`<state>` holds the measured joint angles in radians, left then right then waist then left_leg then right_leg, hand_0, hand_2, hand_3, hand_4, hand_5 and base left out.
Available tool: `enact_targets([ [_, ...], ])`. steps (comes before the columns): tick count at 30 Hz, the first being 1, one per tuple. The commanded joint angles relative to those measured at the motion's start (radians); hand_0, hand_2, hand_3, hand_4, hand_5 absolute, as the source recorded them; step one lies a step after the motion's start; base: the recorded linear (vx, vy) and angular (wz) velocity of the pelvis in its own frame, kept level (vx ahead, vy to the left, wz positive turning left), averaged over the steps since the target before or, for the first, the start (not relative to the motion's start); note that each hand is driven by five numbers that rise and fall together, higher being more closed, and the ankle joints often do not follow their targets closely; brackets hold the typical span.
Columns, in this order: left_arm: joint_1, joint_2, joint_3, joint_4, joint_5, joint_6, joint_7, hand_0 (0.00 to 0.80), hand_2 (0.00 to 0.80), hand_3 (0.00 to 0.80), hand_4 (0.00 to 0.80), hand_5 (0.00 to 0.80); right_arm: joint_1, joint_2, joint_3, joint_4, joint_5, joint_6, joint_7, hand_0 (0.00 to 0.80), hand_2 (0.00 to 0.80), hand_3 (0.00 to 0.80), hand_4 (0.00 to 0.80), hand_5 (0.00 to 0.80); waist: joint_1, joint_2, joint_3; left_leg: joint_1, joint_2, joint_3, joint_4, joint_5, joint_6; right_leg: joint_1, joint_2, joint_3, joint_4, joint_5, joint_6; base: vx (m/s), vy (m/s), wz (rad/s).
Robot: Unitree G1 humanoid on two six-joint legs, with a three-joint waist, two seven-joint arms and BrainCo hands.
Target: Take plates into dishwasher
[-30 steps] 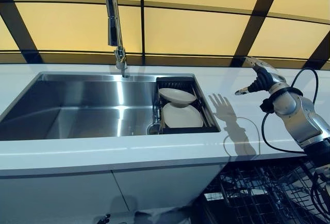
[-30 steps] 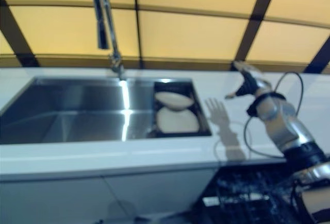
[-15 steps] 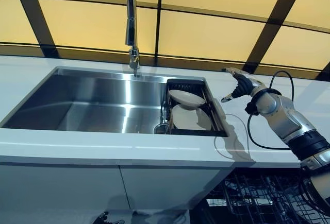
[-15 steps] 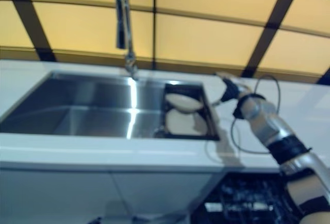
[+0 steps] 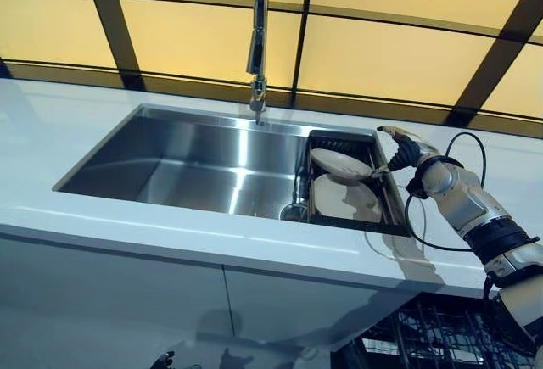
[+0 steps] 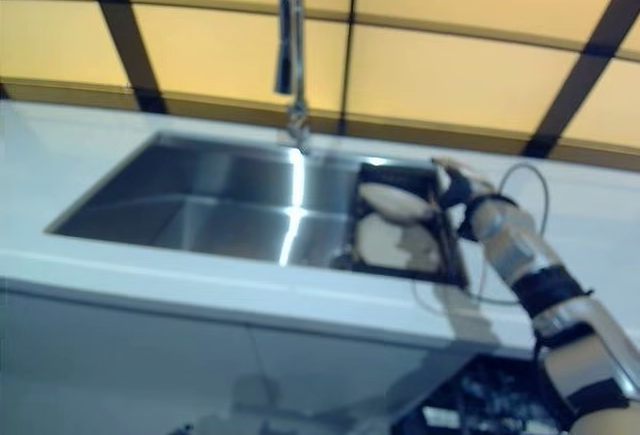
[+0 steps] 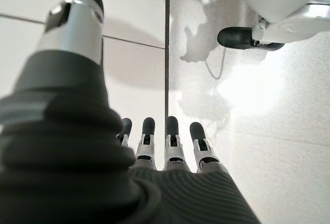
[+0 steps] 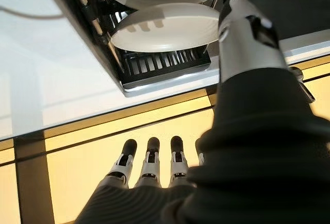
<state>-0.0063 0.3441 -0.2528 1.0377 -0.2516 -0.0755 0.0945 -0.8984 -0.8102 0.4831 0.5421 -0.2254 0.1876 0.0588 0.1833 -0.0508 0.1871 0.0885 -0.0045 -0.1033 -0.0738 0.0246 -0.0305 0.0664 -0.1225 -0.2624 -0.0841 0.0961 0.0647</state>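
Plates, two round white ceramic ones point(image 5: 339, 164), lean in the black slotted rack point(image 5: 386, 191) inside the steel sink point(image 5: 195, 165), apparently draining; right robot hand point(image 5: 399, 147) hovers beside them, fingers straight, grasping nothing; left robot hand point(image 7: 170, 147) hangs relaxed.

No text, label, number or sign can be read anywhere. The plates point(image 5: 343, 164), sink point(image 5: 195, 165), tap point(image 5: 257, 38) and desk point(image 5: 170, 229) look plain; the right eye view is perhaps too soft to show small print.
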Motion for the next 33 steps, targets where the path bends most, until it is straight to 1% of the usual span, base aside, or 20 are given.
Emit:
enact_targets([
  [1, -0.033, 0.035, -0.016, -0.017, -0.007, -0.021, 0.002, 0.0, 0.0, 0.0, 0.0, 0.0, -0.135, -0.027, 0.05, 0.035, -0.016, 0.003, -0.066, 0.0, 0.0, 0.0, 0.0, 0.0, 0.031, -0.013, -0.016, -0.057, -0.009, 0.027, 0.016, 0.023, 0.023, -0.005, -0.067, 0.008, 0.107, -0.028, 0.056, 0.001, 0.003, 0.15],
  [7, -0.031, 0.041, -0.01, -0.022, -0.018, -0.028, -0.002, 0.0, 0.0, 0.0, 0.0, 0.0, -0.133, -0.027, 0.047, 0.055, -0.013, 0.006, -0.094, 0.0, 0.0, 0.0, 0.0, 0.0, 0.043, -0.004, 0.001, -0.07, -0.01, 0.015, 0.025, 0.024, 0.023, -0.015, -0.073, -0.004, 0.122, -0.032, 0.058, -0.01, -0.003, 0.1],
  [15, -0.031, 0.047, -0.002, -0.03, -0.016, -0.037, -0.007, 0.0, 0.0, 0.0, 0.0, 0.0, -0.122, -0.028, 0.04, 0.065, -0.009, 0.02, -0.089, 0.0, 0.0, 0.0, 0.0, 0.0, 0.056, -0.005, 0.016, -0.082, -0.006, 0.003, 0.035, 0.027, 0.019, -0.018, -0.076, -0.016, 0.133, -0.037, 0.058, 0.006, -0.018, 0.06],
  [23, -0.043, 0.051, -0.001, -0.033, -0.01, -0.04, -0.005, 0.0, 0.0, 0.0, 0.0, 0.0, -0.085, 0.004, 0.036, 0.065, -0.024, 0.027, -0.082, 0.0, 0.0, 0.0, 0.0, 0.0, 0.063, -0.009, 0.032, -0.095, 0.0, -0.006, 0.041, 0.029, 0.015, -0.027, -0.073, -0.024, 0.147, -0.042, 0.055, 0.008, -0.039, 0.06],
  [33, -0.071, 0.044, -0.014, -0.033, -0.016, -0.051, -0.004, 0.0, 0.0, 0.0, 0.0, 0.0, -0.06, 0.054, 0.041, 0.087, -0.038, 0.04, -0.106, 0.0, 0.0, 0.0, 0.0, 0.0, 0.065, 0.007, 0.062, -0.117, 0.001, -0.018, 0.064, 0.03, 0.015, -0.047, -0.081, -0.027, 0.181, -0.053, 0.05, 0.0, -0.013, 0.06],
])
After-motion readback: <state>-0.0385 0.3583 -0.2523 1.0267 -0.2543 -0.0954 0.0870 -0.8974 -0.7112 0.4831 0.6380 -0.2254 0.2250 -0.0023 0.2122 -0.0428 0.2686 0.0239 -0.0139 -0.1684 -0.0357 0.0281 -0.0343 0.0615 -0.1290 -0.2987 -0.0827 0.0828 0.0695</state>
